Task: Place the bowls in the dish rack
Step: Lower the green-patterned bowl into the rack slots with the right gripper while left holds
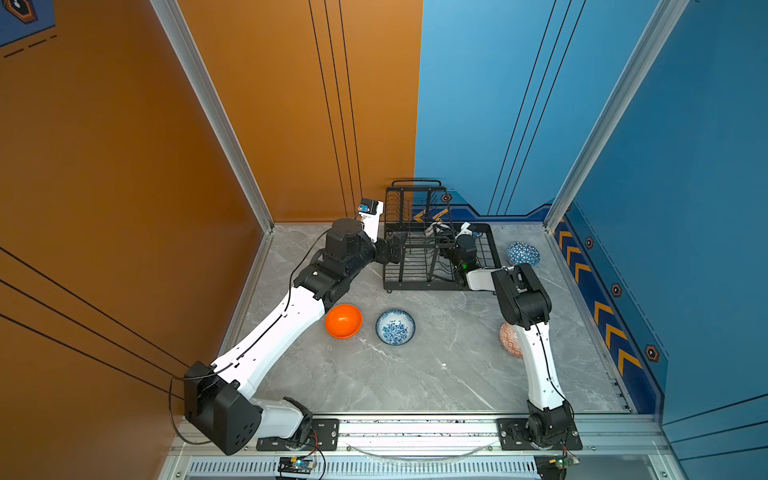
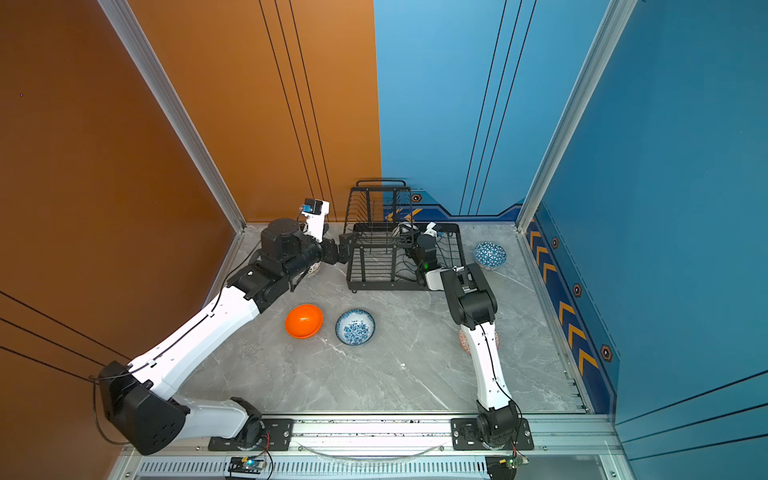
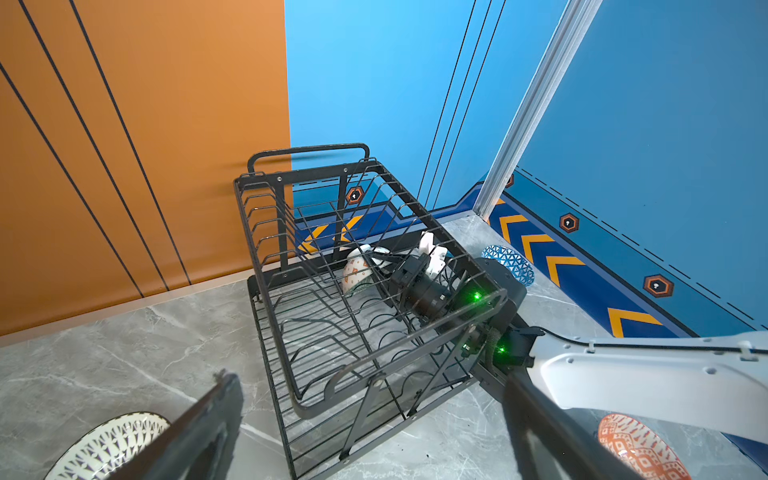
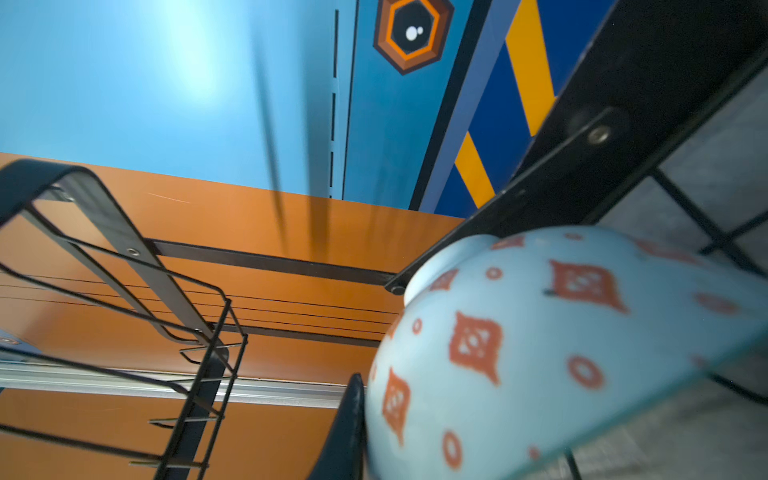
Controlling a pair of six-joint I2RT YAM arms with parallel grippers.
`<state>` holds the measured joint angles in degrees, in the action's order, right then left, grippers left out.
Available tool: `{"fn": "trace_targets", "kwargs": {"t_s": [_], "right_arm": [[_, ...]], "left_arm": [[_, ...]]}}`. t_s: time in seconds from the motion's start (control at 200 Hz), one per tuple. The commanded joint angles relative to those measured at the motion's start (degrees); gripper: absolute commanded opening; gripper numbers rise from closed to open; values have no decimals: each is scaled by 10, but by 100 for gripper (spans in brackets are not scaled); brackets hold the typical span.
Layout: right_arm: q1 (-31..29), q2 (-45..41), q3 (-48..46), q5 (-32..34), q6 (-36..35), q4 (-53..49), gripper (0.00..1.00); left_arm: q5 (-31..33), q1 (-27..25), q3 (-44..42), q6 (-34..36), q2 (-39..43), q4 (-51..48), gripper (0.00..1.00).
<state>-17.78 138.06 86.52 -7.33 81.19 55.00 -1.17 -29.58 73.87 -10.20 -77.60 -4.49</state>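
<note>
The black wire dish rack (image 1: 399,284) (image 3: 270,232) stands at the back of the table. My right gripper (image 1: 441,232) reaches into its lower tray, shut on a pale bowl with orange-red diamonds (image 3: 357,270) (image 4: 540,353) that stands on edge. One finger (image 4: 345,436) lies against the bowl's outer wall and the other is hidden. My left gripper (image 1: 392,249) (image 3: 374,436) hangs open and empty at the rack's left end. The plain orange bowl (image 1: 343,321) and the blue-floral bowl (image 1: 395,326) sit on the table in front of the rack.
A blue triangle-patterned bowl (image 1: 523,253) sits right of the rack. An orange-red geometric bowl (image 1: 509,338) lies half hidden under my right arm. A dark-lattice white bowl (image 3: 108,449) sits under my left wrist. Walls close in at the left, back and right.
</note>
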Motion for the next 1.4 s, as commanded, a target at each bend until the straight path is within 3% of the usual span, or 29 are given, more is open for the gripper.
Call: {"fn": "trace_targets", "kwargs": {"t_s": [0.0, 1.391], "right_arm": [[-4, -26, -5, 6, 1, -46, 21], [34, -55, 57, -45, -4, -174, 39]], "left_arm": [[-4, 4, 6, -4, -2, 13, 98], [36, -3, -15, -17, -19, 87, 98]]}}
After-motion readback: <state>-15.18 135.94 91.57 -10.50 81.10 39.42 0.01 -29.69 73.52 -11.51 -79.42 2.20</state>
